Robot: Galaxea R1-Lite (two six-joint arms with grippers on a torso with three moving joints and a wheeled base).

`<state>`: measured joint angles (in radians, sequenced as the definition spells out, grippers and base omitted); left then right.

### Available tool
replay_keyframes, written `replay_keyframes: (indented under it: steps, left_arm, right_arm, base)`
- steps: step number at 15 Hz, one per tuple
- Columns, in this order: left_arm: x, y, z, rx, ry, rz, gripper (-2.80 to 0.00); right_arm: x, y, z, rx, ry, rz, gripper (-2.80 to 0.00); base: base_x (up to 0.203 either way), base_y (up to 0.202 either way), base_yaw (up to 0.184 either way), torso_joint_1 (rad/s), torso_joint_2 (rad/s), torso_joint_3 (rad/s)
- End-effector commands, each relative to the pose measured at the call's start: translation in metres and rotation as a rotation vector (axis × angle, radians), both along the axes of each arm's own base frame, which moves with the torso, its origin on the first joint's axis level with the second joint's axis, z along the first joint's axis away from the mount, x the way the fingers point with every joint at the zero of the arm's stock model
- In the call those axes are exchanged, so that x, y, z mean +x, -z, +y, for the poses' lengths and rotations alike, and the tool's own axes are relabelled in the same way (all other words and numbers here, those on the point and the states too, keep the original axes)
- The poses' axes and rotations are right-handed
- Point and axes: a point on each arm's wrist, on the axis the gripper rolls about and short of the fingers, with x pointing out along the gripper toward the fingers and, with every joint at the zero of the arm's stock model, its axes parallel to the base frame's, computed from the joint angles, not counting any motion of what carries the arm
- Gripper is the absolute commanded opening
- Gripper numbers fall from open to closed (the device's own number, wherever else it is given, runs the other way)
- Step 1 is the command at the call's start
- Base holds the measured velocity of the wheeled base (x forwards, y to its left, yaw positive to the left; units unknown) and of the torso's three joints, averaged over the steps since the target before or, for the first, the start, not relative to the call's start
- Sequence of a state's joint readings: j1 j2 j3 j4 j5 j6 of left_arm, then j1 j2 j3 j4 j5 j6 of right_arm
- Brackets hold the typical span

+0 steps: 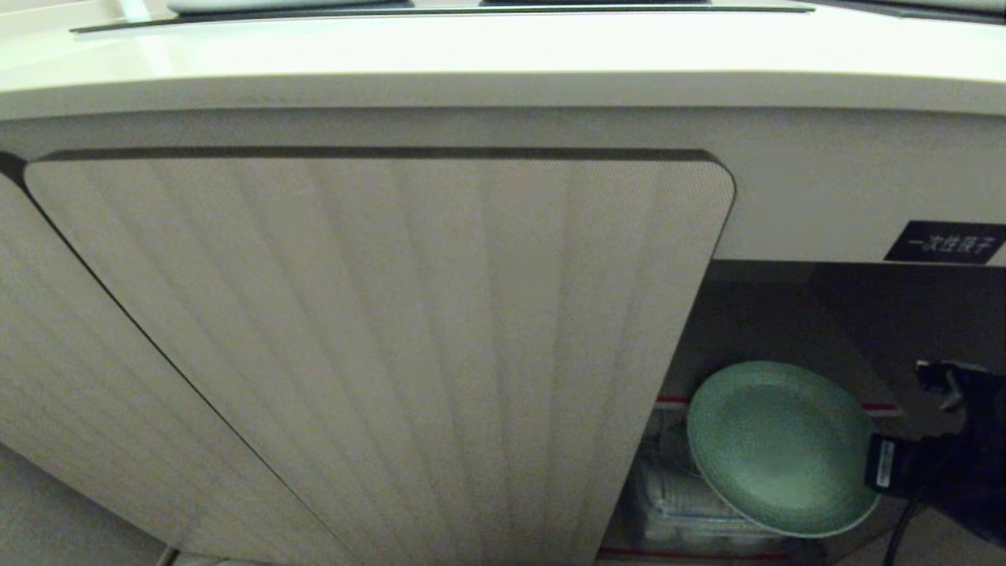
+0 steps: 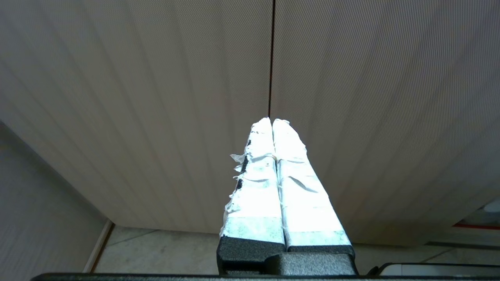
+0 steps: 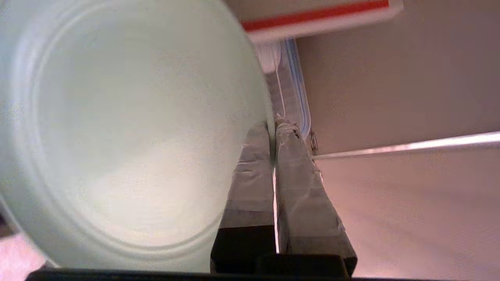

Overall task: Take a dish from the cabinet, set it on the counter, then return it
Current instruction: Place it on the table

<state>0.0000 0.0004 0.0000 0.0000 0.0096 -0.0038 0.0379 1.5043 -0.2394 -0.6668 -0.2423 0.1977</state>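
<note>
In the open right-hand bay of the cabinet [image 1: 377, 354], low down beside the ribbed door:

Item 1. Dish [image 1: 778, 448]: round, shallow, pale mint-green, matte and plain, with a faint inner ring where the well meets the rim. It is tilted, its face turned out toward the room, clear of the red-edged shelf [image 1: 880, 407] behind it. Its near rim sits between the taped fingers of the right hand [image 3: 273, 128], so the whole plate hangs off to one side of the grip.

Item 2. Right hand: clamped on the dish's rim, fingers pinched nearly together with only the thin edge between them.

Item 3. Left hand [image 2: 271, 121]: fingers pressed together on nothing, parked in front of the closed doors, well away from the dish.

Item 4. Desk [image 1: 503, 55]: cream top above the cabinet, directly over the working hand.

Item 5. Clear plastic container [image 1: 676, 503]: on the lower shelf, beyond and below the held dish.

Handling note. The step in hand looks to be carrying the dish out and up. An edge pinch on a wide plate leaves it free to swing; a slow, steady lift seems wise, drawing it out past the door edge and the overhanging lip before rising, then levelling it over the top.
</note>
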Motion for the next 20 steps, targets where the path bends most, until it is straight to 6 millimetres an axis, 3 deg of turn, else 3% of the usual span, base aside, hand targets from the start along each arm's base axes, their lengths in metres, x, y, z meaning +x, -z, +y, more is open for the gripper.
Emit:
replay_keyframes:
  steps: [1,5,20]
  left_arm:
    - [0.0,0.0,0.0,-0.001,0.0,0.0,-2.8]
    - [0.0,0.0,0.0,-0.001,-0.001,0.0,-2.8]
    - [0.0,0.0,0.0,-0.001,-0.001,0.0,-2.8]
  right_arm:
    - [-0.009,-0.001,0.0,0.002,-0.003,-0.014,-2.8]
    - [-0.023,0.004,0.0,0.013,-0.02,0.005,-2.8]
    - [-0.036,0.012,0.002,0.134,-0.054,0.031,-2.8]
  base:
    - [0.0,0.0,0.0,0.0,0.0,0.0]
    - [0.0,0.0,0.0,0.0,0.0,0.0]
    - [0.0,0.0,0.0,0.0,0.0,0.0]
